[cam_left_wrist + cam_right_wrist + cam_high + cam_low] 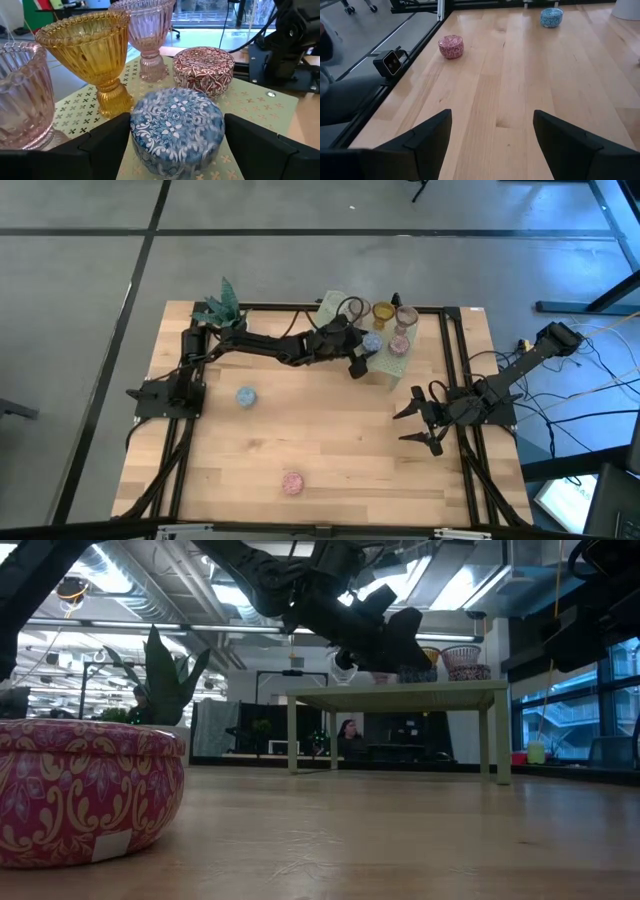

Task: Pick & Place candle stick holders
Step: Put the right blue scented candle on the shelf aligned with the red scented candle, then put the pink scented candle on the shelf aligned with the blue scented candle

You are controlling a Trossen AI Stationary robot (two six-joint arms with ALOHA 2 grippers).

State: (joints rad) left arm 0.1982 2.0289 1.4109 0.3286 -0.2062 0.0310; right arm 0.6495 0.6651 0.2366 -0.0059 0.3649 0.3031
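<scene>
A green rack (pixel 392 365) stands at the table's far side. On it are an amber glass goblet (pixel 95 55), pink glass goblets (pixel 147 35), a red patterned round holder (pixel 204 70) and a blue patterned round holder (pixel 176 131). My left gripper (pixel 362 360) is over the rack, open, with one finger (pixel 102 147) on each side of the blue holder, which rests on the rack top. Another blue holder (pixel 246 396) and a pink patterned one (pixel 292 483) lie on the table. My right gripper (pixel 418 421) is open and empty at the table's right. My left gripper has its fingers level at the blue holder's two round sides (pixel 134 135), coming from the table's near left. The finger edges stand right at the holder's wall; I cannot tell whether they touch it. The holder sits upright on the green rack top.
A potted green plant (pixel 222 308) stands at the far left corner. A dark frame (pixel 170 470) runs along the table's edges. Bare wood lies between the two loose holders and my right gripper. People and furniture show in the room beyond the table.
</scene>
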